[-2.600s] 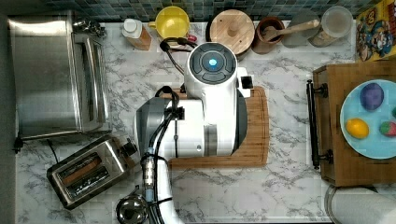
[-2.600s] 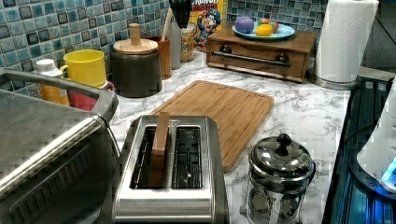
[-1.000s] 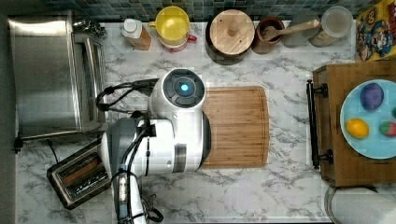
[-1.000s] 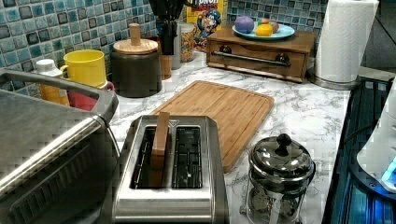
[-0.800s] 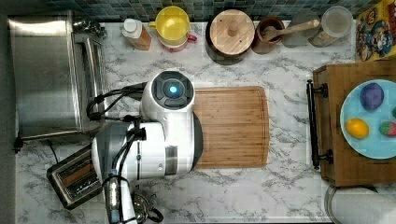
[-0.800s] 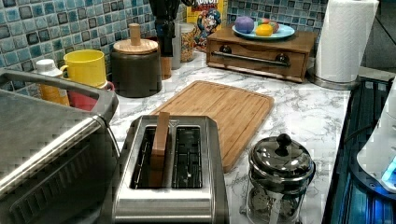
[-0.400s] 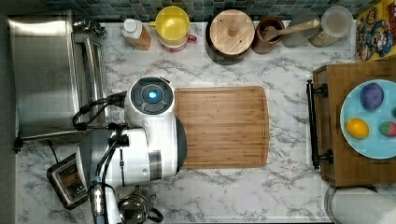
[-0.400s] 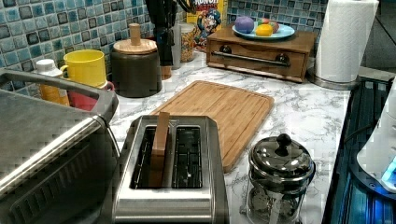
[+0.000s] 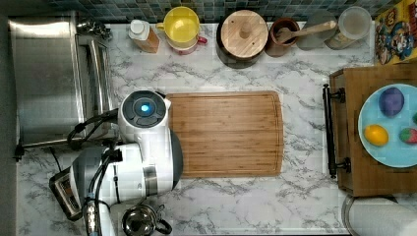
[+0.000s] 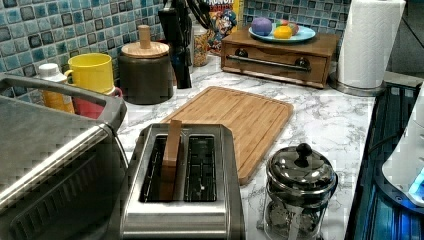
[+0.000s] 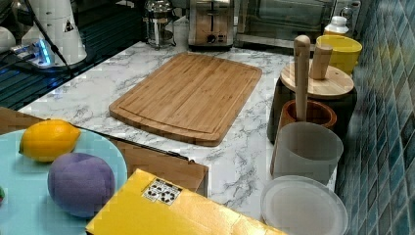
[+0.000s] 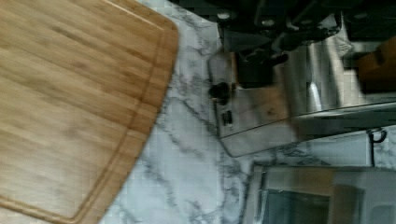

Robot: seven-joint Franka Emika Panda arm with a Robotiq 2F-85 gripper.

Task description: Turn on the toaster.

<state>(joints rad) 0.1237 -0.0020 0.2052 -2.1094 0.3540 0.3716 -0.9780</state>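
Toaster oven (image 9: 49,78): the large steel box at the top view's far left, just behind the toaster.
Toaster (image 10: 182,185): at the top view's lower left, mostly under the arm (image 9: 133,167); the left view shows two top slots with a slice (image 10: 171,150) standing proud in one.
Progress: judged not yet switched on, since the slice sits high; the lever press is left to do.
Controls: the wrist view shows a black knob (image 12: 219,90) on the toaster's end face, near the gripper's dark parts.
Gripper: the fingers are all but pressed together.
French press (image 10: 299,192): just beside the toaster, the nearest thing to bump.
Cutting board (image 9: 226,132): bare, off the toaster's control end.
Far right of the top view: a wooden box (image 9: 354,147) carrying a plate (image 9: 369,147) of fruit, well apart.
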